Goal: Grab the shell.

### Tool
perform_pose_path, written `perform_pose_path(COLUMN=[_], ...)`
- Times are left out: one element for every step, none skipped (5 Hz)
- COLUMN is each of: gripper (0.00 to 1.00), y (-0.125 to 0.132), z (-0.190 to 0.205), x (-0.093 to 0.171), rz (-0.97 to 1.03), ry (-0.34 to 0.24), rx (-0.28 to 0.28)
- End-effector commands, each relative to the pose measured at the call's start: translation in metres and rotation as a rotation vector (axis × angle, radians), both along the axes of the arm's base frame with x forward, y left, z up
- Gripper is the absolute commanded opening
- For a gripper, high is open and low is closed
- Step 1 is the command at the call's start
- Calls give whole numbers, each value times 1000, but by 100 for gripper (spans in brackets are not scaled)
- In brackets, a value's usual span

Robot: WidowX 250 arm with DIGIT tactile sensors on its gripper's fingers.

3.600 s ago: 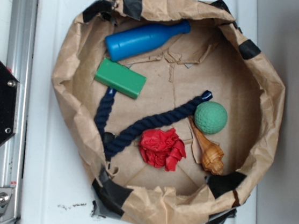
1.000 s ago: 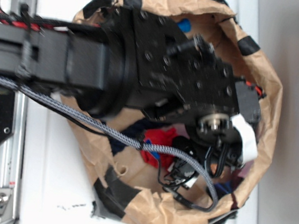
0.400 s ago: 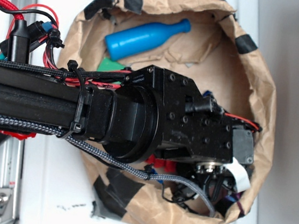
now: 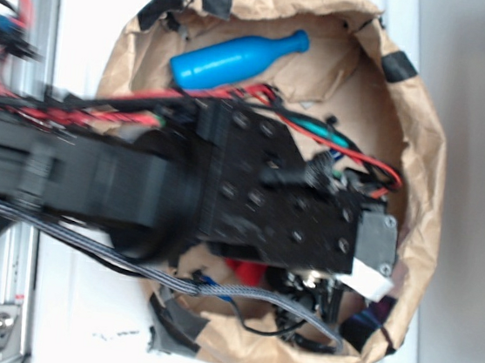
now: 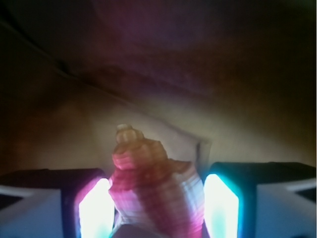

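In the wrist view the ridged amber-brown spiral shell (image 5: 151,191) sits between the hand's (image 5: 156,208) two glowing pads (image 5: 94,208), at 6 o'clock in the frame, spire pointing to 12. The pads clamp it. From outside, the black arm (image 4: 223,197) covers the brown paper bowl (image 4: 421,149) on the white desk (image 4: 96,7); a blue plastic bottle (image 4: 235,58) lies at 12 o'clock.

The big black arm (image 4: 137,187) looks blurry and covers most of the paper bowl (image 4: 421,149). The shell's (image 5: 153,191) bottom is cut off.

Arm (image 4: 136,196) lifts up, fingers (image 5: 94,208) closed on the shell.
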State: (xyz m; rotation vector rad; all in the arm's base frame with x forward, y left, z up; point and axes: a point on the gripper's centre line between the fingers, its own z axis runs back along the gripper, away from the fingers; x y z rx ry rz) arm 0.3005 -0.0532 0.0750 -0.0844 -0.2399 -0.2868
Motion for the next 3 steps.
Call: perform_pose_path(gripper=[0, 0, 0], y=[53, 56, 48], z=[100, 121, 115], x=[-9, -22, -20], rz=[540, 791, 963], ry=[4, 2, -31], rx=[-131, -131, -96])
